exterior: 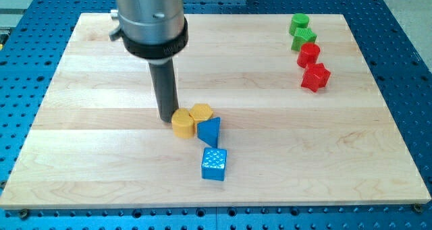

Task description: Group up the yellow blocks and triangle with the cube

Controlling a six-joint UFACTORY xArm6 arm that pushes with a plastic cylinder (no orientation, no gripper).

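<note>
My tip (166, 118) touches the left yellow block (182, 123), beside the blue triangle (210, 130).

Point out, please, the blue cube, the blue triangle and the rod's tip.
blue cube (214, 164): camera view, patterned top face.
blue triangle (210, 131): camera view, its top face.
my tip (166, 118): camera view, rod's very end.

Arm end: wide silver-grey metal cylinder (148, 11), brushed finish, small dark hole on its front face, small screw-like lug on its left side. Below it a thick black ring collar (154, 46). From the collar a straight dark grey rod (165, 85), matte, uniform width, down to my tip (166, 118).
</note>
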